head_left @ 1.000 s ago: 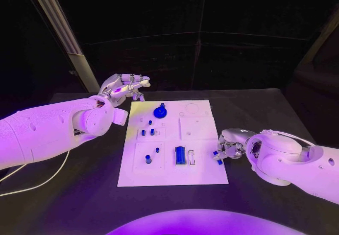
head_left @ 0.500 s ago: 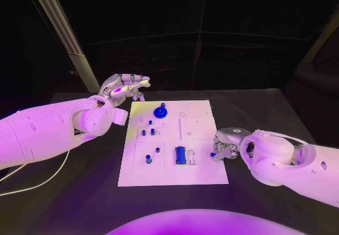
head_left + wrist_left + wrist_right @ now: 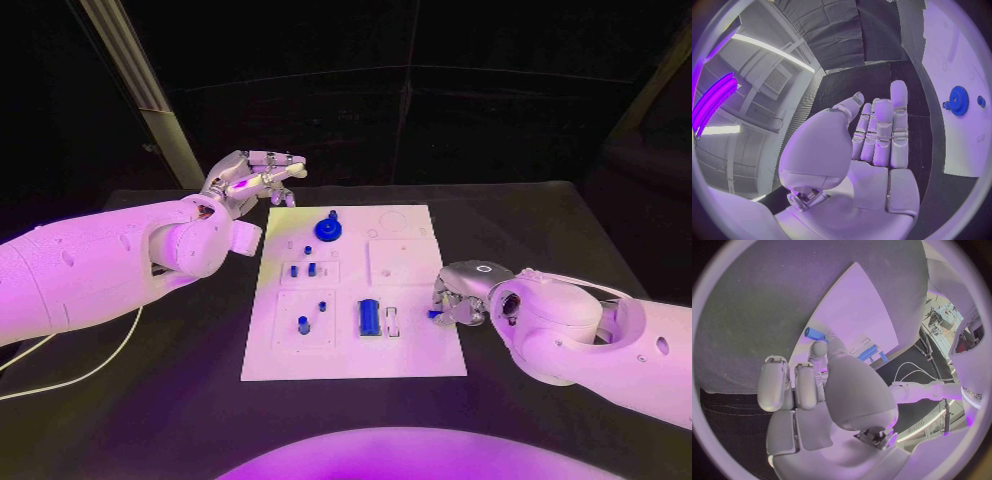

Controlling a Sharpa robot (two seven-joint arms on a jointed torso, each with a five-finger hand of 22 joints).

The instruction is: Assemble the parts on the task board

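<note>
Fingers of the right hand (image 3: 459, 300) pinch a small blue part (image 3: 813, 333) at their tips, just over the near right edge of the task board (image 3: 411, 355), likely so it can be carried to a socket. Ahead of them lie the blue block (image 3: 368, 317) and gear (image 3: 329, 230). Left hand (image 3: 257, 180) hovers beyond the board's far corner, fingers close together and holding nothing, seemingly kept clear of the work.
</note>
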